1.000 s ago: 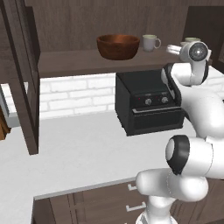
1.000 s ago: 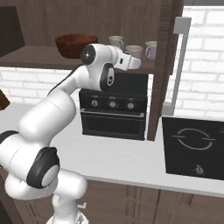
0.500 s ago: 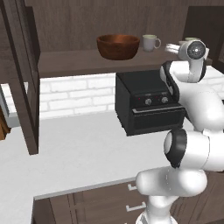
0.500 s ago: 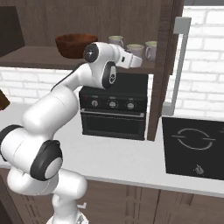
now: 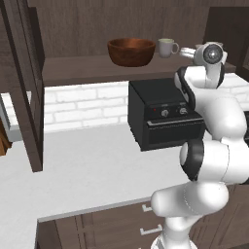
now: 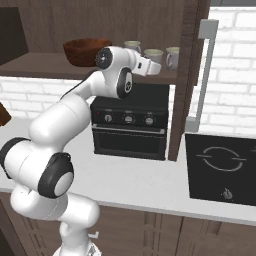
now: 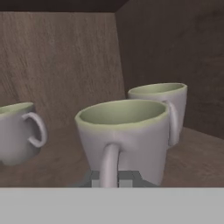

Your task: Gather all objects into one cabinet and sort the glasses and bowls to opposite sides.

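The hand (image 7: 112, 180) is closed down tight on the handle of the middle mug (image 7: 124, 138), which is seen directly in front of it, upright on the cabinet shelf (image 7: 57, 164). Just beyond that mug, to the hand's right, a second mug (image 7: 168, 105) is set near the cabinet's side wall; whether the two touch cannot be told. To the hand's left, well apart, a third mug (image 7: 15, 131) is placed. Farther left along the shelf, past all three mugs, the wooden bowl (image 6: 86, 51) is seen above the black oven (image 6: 131, 122) on the desk (image 6: 150, 187).
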Motion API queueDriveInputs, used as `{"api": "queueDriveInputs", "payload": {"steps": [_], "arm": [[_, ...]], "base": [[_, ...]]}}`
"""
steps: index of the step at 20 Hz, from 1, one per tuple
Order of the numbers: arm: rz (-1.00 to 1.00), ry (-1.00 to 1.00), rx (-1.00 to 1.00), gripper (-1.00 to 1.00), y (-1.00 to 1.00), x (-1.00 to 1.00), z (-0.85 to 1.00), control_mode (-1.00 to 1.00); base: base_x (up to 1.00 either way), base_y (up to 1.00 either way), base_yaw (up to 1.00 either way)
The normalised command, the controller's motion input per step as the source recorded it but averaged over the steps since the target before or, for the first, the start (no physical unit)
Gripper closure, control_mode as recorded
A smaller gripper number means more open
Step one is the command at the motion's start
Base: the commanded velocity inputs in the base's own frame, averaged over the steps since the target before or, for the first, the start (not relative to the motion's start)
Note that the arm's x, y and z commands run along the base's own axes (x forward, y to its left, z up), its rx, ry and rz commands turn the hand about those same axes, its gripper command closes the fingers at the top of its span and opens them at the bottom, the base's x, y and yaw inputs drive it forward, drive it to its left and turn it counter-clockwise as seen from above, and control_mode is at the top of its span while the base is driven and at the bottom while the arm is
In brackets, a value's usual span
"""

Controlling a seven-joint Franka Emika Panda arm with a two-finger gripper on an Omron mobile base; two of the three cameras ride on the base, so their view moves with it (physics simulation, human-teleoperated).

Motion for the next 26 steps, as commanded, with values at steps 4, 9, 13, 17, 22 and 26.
{"api": "queueDriveInputs", "payload": {"steps": [4, 9, 13, 17, 22, 26], "arm": [[0.00, 0.00, 0.00, 1.00, 0.00, 0.19, -0.01, -1.00], [0.00, 0.00, 0.00, 1.00, 0.00, 0.16, -0.07, -1.00], [0.00, -0.01, 0.00, 1.00, 0.00, 0.09, -0.16, -1.00], [0.00, -0.01, 0.00, 1.00, 0.00, 0.05, -0.14, -1.00], [0.00, 0.00, 0.00, 1.00, 0.00, 0.00, -0.10, -1.00], [0.01, 0.00, 0.00, 1.00, 0.00, 0.00, -0.01, -1.00]], "base": [[0.00, 0.00, 0.00], [0.00, 0.00, 0.00], [0.00, 0.00, 0.00], [0.00, 0.00, 0.00], [0.00, 0.00, 0.00], [0.00, 0.00, 0.00]]}}
